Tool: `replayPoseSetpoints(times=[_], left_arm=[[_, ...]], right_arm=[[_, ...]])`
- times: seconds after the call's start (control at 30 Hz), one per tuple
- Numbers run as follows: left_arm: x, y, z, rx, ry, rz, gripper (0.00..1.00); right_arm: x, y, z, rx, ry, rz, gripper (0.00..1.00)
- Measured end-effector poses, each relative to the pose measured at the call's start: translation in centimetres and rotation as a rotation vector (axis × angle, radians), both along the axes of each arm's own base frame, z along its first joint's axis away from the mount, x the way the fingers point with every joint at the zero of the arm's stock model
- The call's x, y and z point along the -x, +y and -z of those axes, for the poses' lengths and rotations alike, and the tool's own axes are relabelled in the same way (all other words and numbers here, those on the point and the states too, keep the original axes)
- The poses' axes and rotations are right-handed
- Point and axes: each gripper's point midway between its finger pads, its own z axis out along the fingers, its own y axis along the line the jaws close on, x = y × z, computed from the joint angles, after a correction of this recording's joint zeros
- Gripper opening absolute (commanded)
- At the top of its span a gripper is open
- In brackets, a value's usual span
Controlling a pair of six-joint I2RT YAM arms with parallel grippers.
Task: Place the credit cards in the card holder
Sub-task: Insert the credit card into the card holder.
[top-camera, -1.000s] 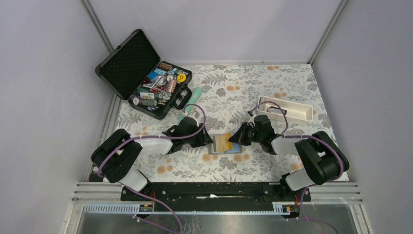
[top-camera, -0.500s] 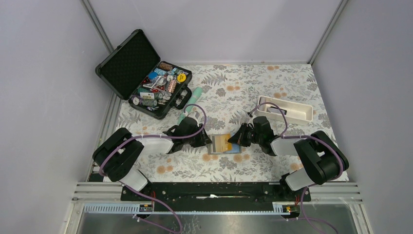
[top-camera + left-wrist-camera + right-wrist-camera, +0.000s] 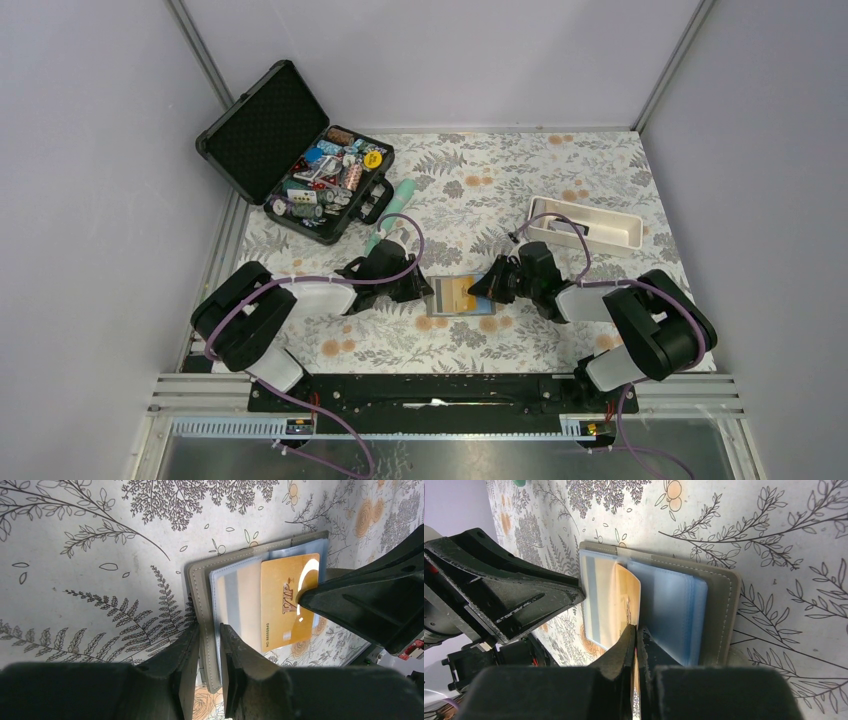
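Left pincer (image 3: 210, 635) is closing on card holder (image 3: 197, 600); right pincer (image 3: 635, 630) pinches card (image 3: 624, 595).

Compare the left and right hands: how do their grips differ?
The left hand straddles the card holder's grey edge; the right hand pinches the gold card. The left hand's fingers stand slightly apart; the right hand's are almost together. Both work at the holder from opposite sides.
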Motion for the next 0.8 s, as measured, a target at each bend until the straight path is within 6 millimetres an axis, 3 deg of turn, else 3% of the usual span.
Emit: replayPoseSetpoints(times=[0.8], left_arm=[[-0.03, 0.05, 0.07, -0.003, 0.0, -0.002, 0.19]], right_arm=[[0.13, 0.24, 0.05, 0.007, -0.011, 0.017, 0.0]])
